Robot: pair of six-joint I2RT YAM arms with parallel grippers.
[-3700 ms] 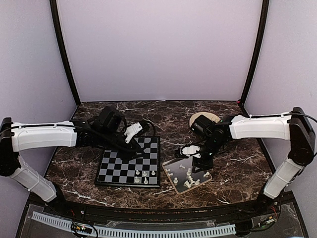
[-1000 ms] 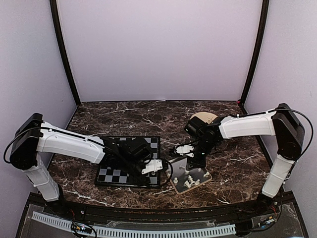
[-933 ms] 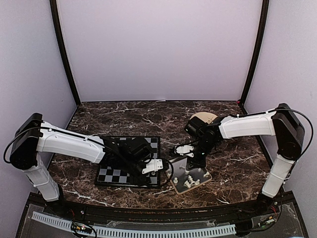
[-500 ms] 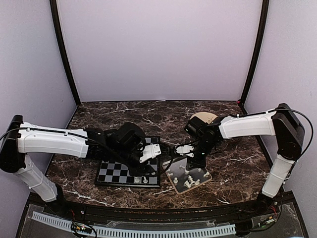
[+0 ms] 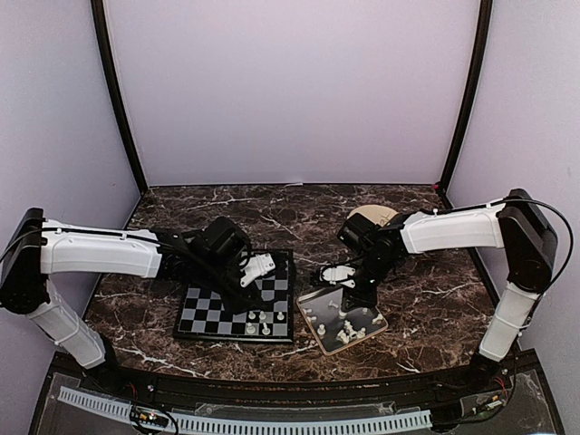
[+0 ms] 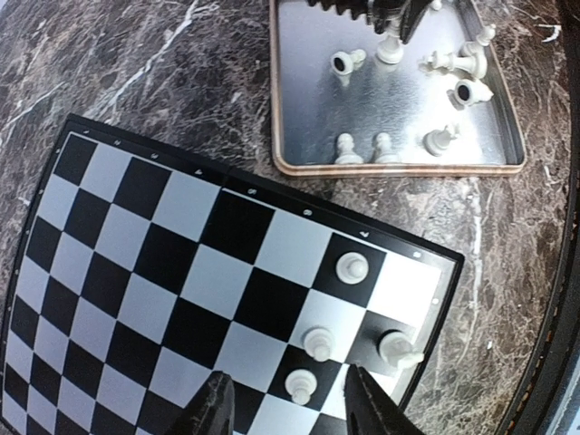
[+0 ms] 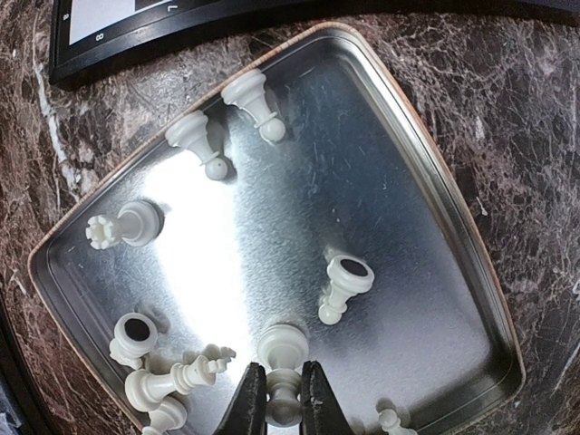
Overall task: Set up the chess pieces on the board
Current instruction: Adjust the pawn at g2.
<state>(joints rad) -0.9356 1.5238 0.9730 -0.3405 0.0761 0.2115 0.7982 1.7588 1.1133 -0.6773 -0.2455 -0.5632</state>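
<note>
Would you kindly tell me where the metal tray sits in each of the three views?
Top external: the metal tray lies low, right of centre.
Left wrist: tray at upper right.
Right wrist: tray fills most of the picture.
Shared landmark: the board, beside the tray in all three.

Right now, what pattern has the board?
The board: black and light-grey checks, clearest in the left wrist view.

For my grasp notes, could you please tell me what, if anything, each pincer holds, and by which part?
The right pincer grips a white chess piece by its narrow body; the left pincer is open and empty.
</note>
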